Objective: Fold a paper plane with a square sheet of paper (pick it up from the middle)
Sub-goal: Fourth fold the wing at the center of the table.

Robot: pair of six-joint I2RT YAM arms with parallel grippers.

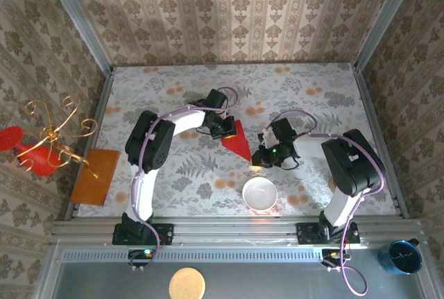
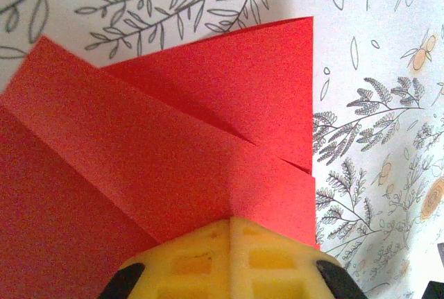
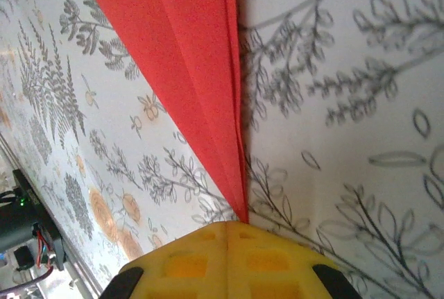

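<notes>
Item: part-folded paper plane [image 1: 239, 143], held between both hands at mid-surface.
Location: flat or nearly flat on the patterned surface [image 1: 312, 98], beyond the white bowl [image 1: 259, 193]. Long axis: runs from a broad end on the far-left side to a narrow point on the near-right side. Left hand [image 1: 223, 129]: at the broad end, pads closed together, with the layered flaps [image 2: 208, 125] running in under their seam [image 2: 231, 233]. Right hand [image 1: 258, 159]: at the point, pads closed, the tip of the red dart [image 3: 187, 56] meeting their seam [image 3: 232, 233]. The left presses the paper down; the right reads as a pinch, though pressing down cannot be ruled out. Judgement: each hand is at its own end, so the next crease must follow the line between them.
</notes>
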